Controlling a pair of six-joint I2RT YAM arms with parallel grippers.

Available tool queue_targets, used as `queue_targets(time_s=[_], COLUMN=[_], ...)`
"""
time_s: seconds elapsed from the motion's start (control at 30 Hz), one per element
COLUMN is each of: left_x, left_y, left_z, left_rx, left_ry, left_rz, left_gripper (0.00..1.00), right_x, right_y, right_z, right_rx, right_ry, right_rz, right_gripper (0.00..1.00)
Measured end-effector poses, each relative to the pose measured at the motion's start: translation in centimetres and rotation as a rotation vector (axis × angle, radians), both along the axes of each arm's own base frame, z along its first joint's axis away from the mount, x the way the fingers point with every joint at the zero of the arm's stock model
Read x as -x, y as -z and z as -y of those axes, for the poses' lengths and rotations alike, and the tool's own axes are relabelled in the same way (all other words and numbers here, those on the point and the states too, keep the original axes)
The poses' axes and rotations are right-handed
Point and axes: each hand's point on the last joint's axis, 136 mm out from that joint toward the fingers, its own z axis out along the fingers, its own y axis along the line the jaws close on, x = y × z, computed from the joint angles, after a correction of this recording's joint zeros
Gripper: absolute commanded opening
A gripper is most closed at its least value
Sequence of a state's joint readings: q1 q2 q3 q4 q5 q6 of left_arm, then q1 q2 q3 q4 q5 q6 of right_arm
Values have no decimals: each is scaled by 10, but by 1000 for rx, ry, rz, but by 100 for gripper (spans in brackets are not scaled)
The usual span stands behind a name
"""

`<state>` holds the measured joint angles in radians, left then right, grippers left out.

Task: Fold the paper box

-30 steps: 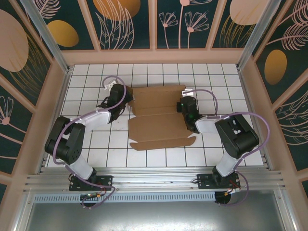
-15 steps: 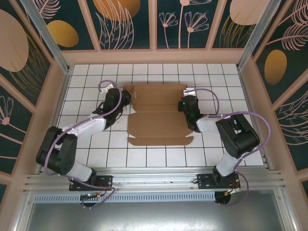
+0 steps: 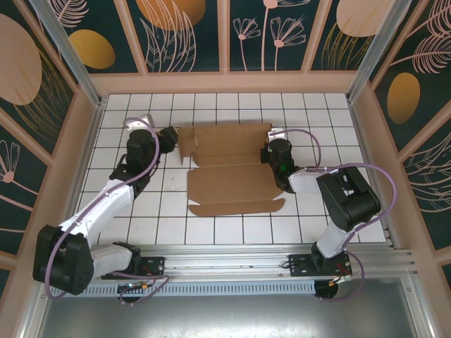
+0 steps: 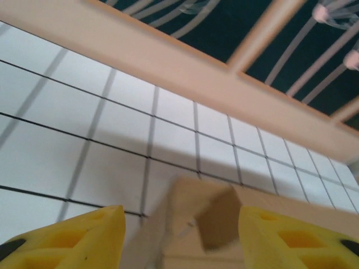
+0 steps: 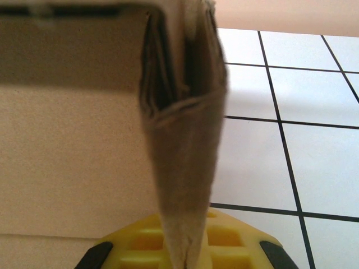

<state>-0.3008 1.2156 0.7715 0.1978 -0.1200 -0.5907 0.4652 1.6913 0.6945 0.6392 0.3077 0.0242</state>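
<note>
White-tiled surface (image 3: 232, 225): the paper box (image 3: 232, 184) lies at its centre, mostly flat, creased toward twelve o'clock. My right pincer (image 3: 272, 156), at the box's two o'clock, pinches a raised side flap (image 5: 185, 140). My left pincer (image 3: 168, 136), at ten o'clock, stands spread, holding nothing. Step, I judge: raising side walls; next, the left must take its flap.

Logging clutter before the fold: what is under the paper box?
The paper box lies on the white gridded table, whose tiles show all around it. Anything between cardboard and table is covered and cannot be seen.
</note>
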Motion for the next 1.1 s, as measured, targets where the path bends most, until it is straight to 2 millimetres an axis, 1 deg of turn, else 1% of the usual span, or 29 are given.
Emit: queue_targets(time_s=[0.07,0.13,0.2,0.27,0.37,0.43,0.6,0.83,1.0,1.1], left_x=[-13,-31,-47,-56,-67,-73,-79,-76,-75,-73], left_y=[4,13,26,39,66,79,98,117,127,125], left_z=[-19,-29,-30,-28,-23,-20,-9,15,27,33], left_rx=[-7,-15,-23,-26,-31,-27,11,71,94,111], left_ry=[-55,-82,-83,-67,-24,9,93,224,299,330], left_rz=[-16,-46,-81,-111,-172,-202,-245,-290,-315,-306], left_gripper=[56,56,55,55,54,54,51,49,46,45], right_x=[0,0,0,0,0,0,0,0,0,0], right_y=[0,0,0,0,0,0,0,0,0,0], right_z=[-1,-1,-2,-2,-2,-2,-1,-1,-1,-1], right_rx=[-2,-3,-5,-6,-7,-8,-10,-13,-13,-16], right_ry=[-3,-6,-10,-12,-12,-15,-14,-12,-12,-10], right_rz=[-1,-2,-2,-3,-3,-3,-4,-5,-5,-5], right_gripper=[0,0,0,0,0,0,0,0,0,0])
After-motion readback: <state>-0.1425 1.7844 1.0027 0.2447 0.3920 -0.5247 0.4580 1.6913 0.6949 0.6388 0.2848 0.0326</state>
